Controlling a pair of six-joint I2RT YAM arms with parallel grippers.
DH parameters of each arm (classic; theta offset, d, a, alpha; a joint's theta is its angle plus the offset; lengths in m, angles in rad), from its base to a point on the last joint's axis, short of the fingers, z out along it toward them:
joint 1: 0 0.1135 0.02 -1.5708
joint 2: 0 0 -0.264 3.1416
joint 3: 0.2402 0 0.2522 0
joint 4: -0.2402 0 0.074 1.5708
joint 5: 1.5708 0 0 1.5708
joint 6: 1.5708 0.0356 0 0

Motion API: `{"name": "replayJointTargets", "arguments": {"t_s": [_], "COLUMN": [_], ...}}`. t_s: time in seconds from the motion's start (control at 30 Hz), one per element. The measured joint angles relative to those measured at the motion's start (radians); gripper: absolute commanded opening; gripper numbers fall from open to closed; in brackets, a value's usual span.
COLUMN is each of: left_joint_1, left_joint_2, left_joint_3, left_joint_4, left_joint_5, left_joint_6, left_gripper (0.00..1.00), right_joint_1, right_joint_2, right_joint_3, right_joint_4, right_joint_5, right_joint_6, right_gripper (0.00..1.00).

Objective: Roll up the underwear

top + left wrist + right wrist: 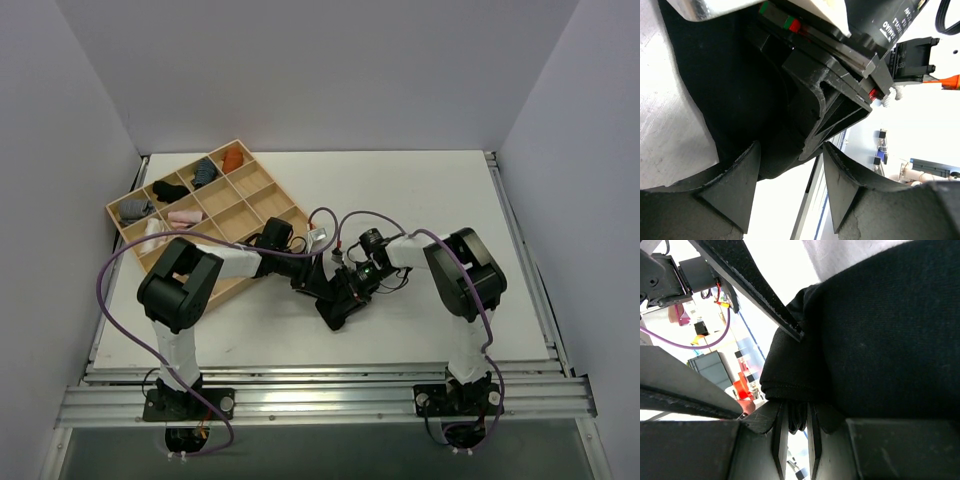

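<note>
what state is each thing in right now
underwear: bunched, one edge pinched
right gripper: shut on the underwear
left gripper: open, gripping nothing
tray: several compartments hold rolled bundles

At far-left of table [430, 190]: tray [125, 205], rolled bundles [170, 188] in compartments along its left side. Right of tray, mid-table: underwear [335, 308], left gripper [312, 275] at its left, right gripper [352, 285] at its right, a fold of it between that one's fingers [780, 440]. At near edge: arm bases [188, 404].
</note>
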Motion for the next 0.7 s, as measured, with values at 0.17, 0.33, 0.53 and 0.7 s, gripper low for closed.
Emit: {"name": "replayJointTargets", "arguments": {"t_s": [0.17,0.33,0.53,0.7], "left_joint_1": [0.000,0.000,-0.001,-0.001], "left_joint_2": [0.000,0.005,0.027,0.028], "left_joint_3": [0.001,0.009,0.016,0.031], "left_joint_4": [-0.043,-0.077,-0.094,-0.114], "left_joint_5": [-0.004,-0.008,-0.031,-0.060], "left_joint_6": [0.047,0.079,0.082,0.079], "left_gripper": [0.59,0.51,0.05,0.02], "right_joint_1": [0.000,0.005,0.006,0.007], "right_joint_2": [0.000,0.000,0.000,0.000], "right_joint_3": [0.005,0.012,0.026,0.046], "right_joint_4": [-0.005,-0.011,-0.024,-0.045], "right_joint_5": [0.000,0.001,0.010,0.056], "right_joint_6": [-0.001,-0.001,-0.001,0.010], "right_gripper": [0.00,0.00,0.00,0.17]}}
